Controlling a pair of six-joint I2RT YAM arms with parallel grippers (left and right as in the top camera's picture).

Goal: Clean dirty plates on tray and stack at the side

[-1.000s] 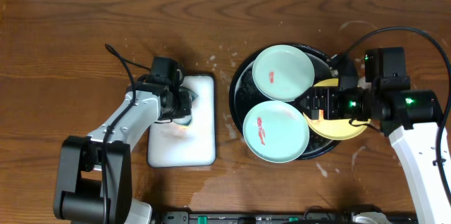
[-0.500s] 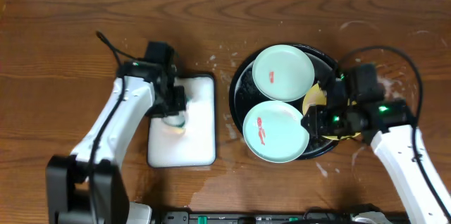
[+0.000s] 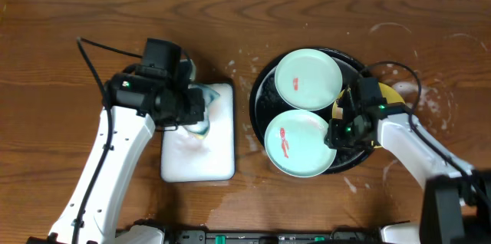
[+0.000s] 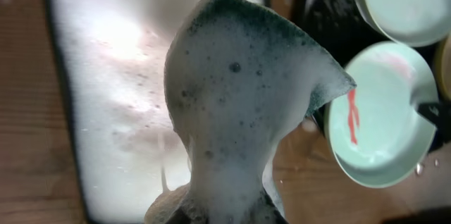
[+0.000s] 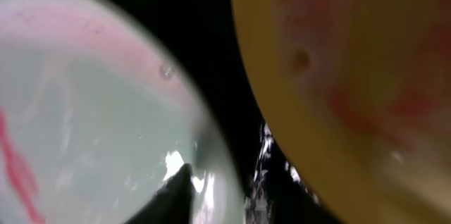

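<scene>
The black tray (image 3: 263, 100) holds two mint-green plates with red smears, one at the back (image 3: 308, 79) and one at the front (image 3: 299, 143). A yellow plate (image 3: 393, 94) lies at the tray's right side, mostly hidden under my right arm. My right gripper (image 3: 337, 130) sits at the front plate's right rim. In the right wrist view one fingertip (image 5: 180, 185) rests on the inside of that rim (image 5: 84, 111); the other finger is hidden. The yellow plate (image 5: 352, 62) is just beside it. My left gripper (image 3: 196, 113) is shut on a foamy green sponge (image 4: 239, 97) above the white dish.
A white rectangular dish (image 3: 196, 156) full of foam lies left of the tray, with brown table between them. Water spots and white streaks mark the wood around the tray. The right arm's cable loops over the table at the right.
My right gripper has moved from above the yellow plate down to the front mint plate's rim, its jaws narrowing. The left arm has raised the sponge off the foam.
</scene>
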